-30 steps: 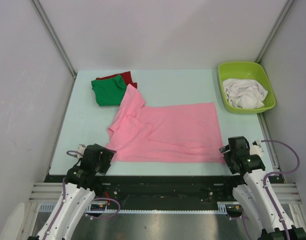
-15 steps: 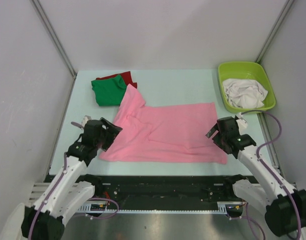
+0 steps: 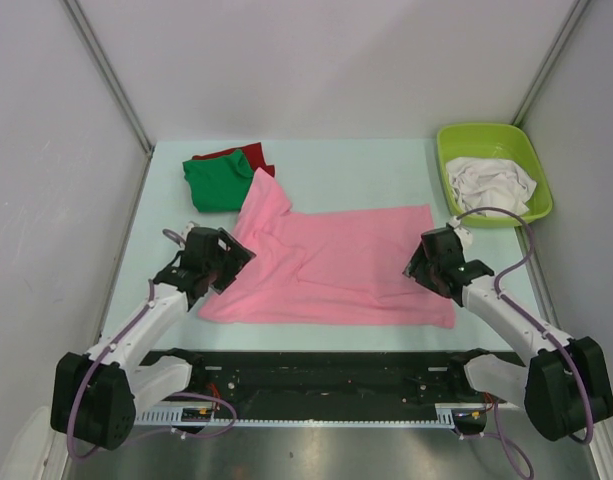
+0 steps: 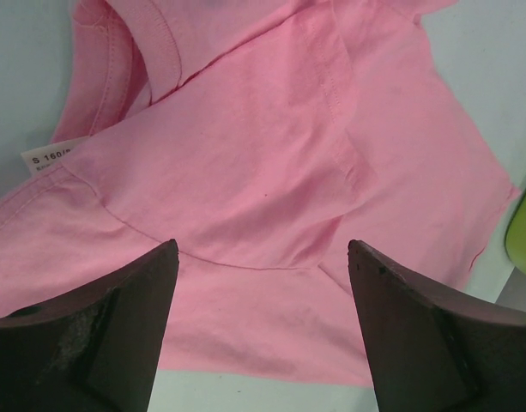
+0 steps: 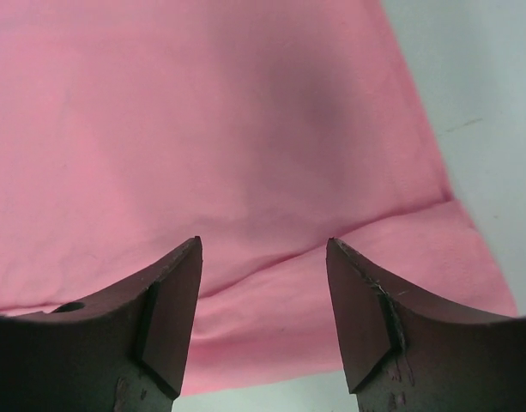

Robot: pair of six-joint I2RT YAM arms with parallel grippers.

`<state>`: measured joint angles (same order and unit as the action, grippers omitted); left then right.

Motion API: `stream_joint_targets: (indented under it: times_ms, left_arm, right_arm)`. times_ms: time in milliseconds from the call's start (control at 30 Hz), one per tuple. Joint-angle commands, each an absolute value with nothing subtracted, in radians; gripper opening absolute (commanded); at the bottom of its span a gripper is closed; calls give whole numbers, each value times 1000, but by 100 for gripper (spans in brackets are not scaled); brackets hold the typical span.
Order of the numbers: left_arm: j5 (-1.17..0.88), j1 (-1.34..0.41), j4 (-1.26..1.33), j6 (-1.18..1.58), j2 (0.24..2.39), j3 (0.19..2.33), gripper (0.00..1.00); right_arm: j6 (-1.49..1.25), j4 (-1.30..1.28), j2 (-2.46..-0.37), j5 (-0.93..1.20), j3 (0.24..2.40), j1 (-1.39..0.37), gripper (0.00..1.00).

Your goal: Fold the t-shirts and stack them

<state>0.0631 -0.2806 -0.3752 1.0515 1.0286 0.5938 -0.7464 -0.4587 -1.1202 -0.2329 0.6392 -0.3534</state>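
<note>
The large pink t-shirt lies spread across the middle of the table, one sleeve reaching up toward the back left. Its white neck label shows in the left wrist view. A folded green t-shirt rests on a red t-shirt at the back left. White t-shirts are bunched in the tub. My left gripper hovers open over the pink shirt's left edge. My right gripper stands open over the shirt's right edge. Nothing is between either pair of fingers.
A lime-green plastic tub stands at the back right corner. Grey walls close in the table on three sides. A black rail runs along the near edge.
Both arms have swung up from the near corners and inward to the pink shirt's left and right edges. The shirt's lower left edge shifted slightly. The right jaws narrowed a little.
</note>
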Motion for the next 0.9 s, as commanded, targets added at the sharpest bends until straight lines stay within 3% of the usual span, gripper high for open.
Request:
stream_joint_targets:
  times_ms: [0,233,467,867]
  left_arm:
    - [45,-273,-292,1032,1040,600,84]
    - [9,-272,-219,1042,1114,542,84]
    - [-28,-272,-169,1043,1157,509,84]
    - [-37,-261,-143,1037,1157,483,84]
  right_arm:
    - [-756,-502,-1051,-273,612,-315,64]
    - [-785,-535,-1038,-224,591,-307,61]
    - [-819,-477,-1084,-199,534,-321,49]
    - [-836,-411,-1178,-209,517,-318,45]
